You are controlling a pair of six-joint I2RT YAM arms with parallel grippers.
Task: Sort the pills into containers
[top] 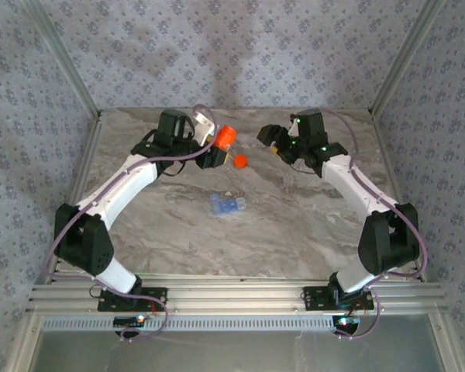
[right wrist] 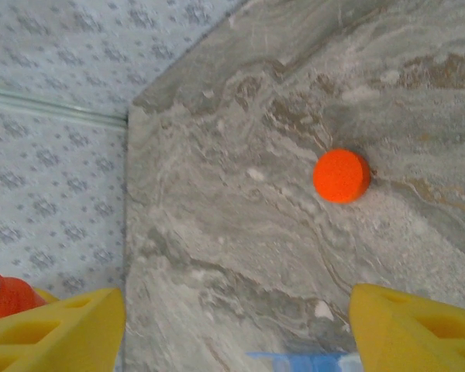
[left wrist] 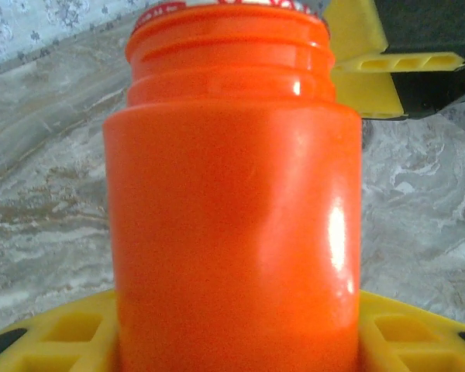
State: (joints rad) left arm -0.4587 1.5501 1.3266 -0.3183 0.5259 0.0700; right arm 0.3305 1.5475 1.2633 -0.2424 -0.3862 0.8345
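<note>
The bright orange bottle point(top: 226, 138) has its cap off, and its threaded neck point(left wrist: 229, 54) is bare. My left gripper point(top: 217, 149) is shut on the bottle's body point(left wrist: 232, 232), with a yellow finger point(left wrist: 54, 333) on each side, holding it above the back of the table. The red-orange cap point(top: 240, 161) lies flat on the marble just below it point(right wrist: 341, 175). The pale blue container point(top: 226, 204) lies on its side mid-table, nearer the table's near edge than my right gripper point(right wrist: 236, 325) and to its left. My right gripper point(top: 273, 139) is open and empty, right of the bottle. I cannot make out any pills for certain.
The marble table point(top: 294, 225) is closed in by patterned walls point(top: 240, 46) at the back and sides, with an aluminium rail point(top: 232, 294) at the near edge. A small white speck point(right wrist: 323, 310) lies on the marble near the blue container. A yellow and black part point(left wrist: 387, 74) shows behind the bottle.
</note>
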